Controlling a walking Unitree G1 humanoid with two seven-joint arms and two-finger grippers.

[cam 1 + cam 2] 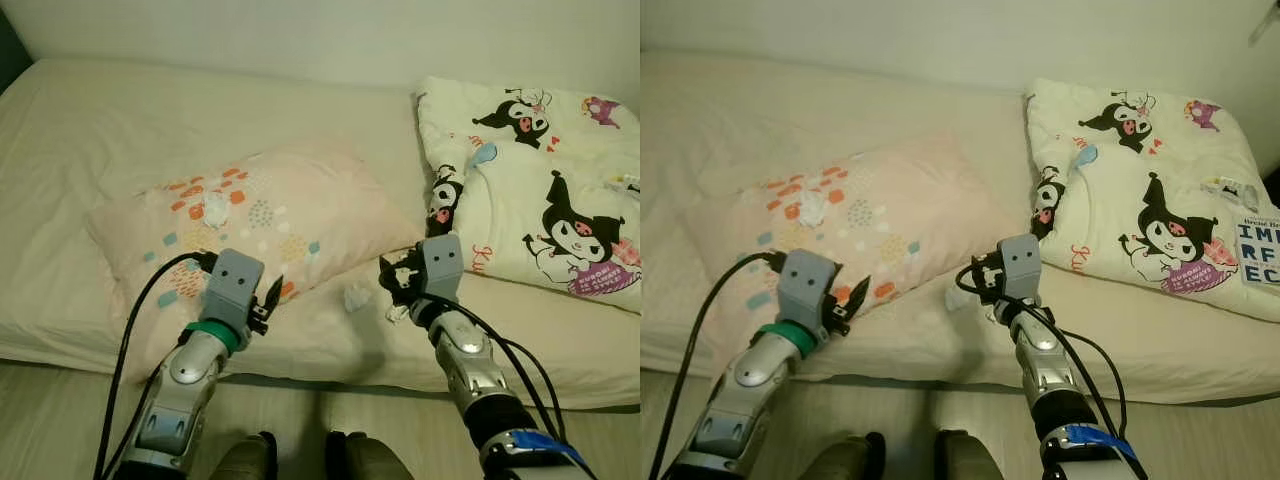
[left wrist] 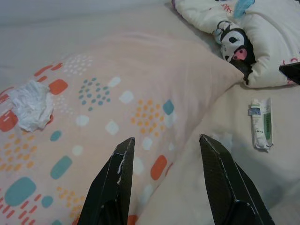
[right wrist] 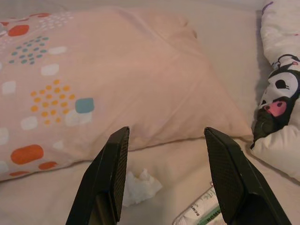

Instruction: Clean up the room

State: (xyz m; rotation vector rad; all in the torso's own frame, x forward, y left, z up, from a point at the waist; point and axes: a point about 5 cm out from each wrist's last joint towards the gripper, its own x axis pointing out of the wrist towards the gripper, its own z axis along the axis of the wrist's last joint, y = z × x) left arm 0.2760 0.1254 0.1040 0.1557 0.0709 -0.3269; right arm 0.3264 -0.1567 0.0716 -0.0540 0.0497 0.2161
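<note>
A crumpled white tissue (image 1: 215, 208) lies on the patterned pink pillow (image 1: 290, 215), also seen in the left wrist view as tissue (image 2: 32, 104). A second crumpled tissue (image 1: 356, 296) rests on the sheet just off the pillow's front corner, beside a small white and green tube (image 2: 260, 123). My left gripper (image 2: 165, 139) is open and hovers over the pillow's near edge with nothing between its fingers. Over the sheet my right gripper (image 3: 166, 131) stands open, with the second tissue (image 3: 140, 186) and the tube (image 3: 199, 213) just below its fingers.
A folded white blanket (image 1: 540, 190) with cartoon prints lies at the right of the bed (image 1: 100, 120). A book sits on its far right edge. The bed's front edge meets a wooden floor (image 1: 60, 410), where my feet (image 1: 300, 455) stand.
</note>
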